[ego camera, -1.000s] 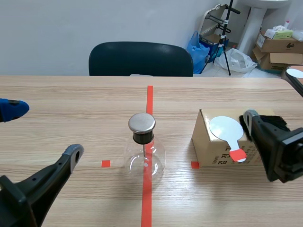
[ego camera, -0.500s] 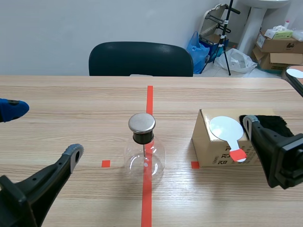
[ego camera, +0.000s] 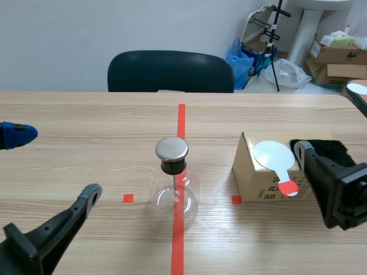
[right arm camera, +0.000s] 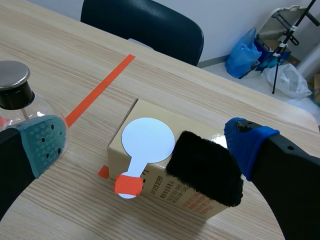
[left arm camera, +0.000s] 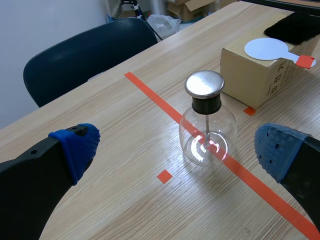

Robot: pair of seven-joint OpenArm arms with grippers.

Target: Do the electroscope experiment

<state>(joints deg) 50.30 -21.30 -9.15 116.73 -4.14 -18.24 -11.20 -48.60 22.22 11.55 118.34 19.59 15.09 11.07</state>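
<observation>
Listing the stock at hand: electroscope, a round clear glass flask with a black collar, a flat metal cap and a thin rod hanging inside. It stands upright on the worktop astride the orange-red tape line, ahead of the left gripper, whose two blue-padded fingers stand wide apart and touch nothing. Cardboard box, lying beyond the right gripper; its fingers, one pad grey-green and one blue, are likewise spread and hold nothing. White disc paddle, flat on the box top between the lines of those fingers, its orange-red handle jutting over the box's near edge. Black fur pad, on the same box top, just beside the paddle and close to the blue-padded finger. Hazards, as judged. The paddle lies thin and flat, so fingers closing on it may skid over it or nudge it off the edge where the handle already overhangs. The fur sits so near that a loose approach could catch it along with the paddle or drag it away. The flask is light, round-bellied glass, and a sideways brush from either arm could tip or roll it. A pad touching the metal cap would likely spoil any charge reading.
</observation>
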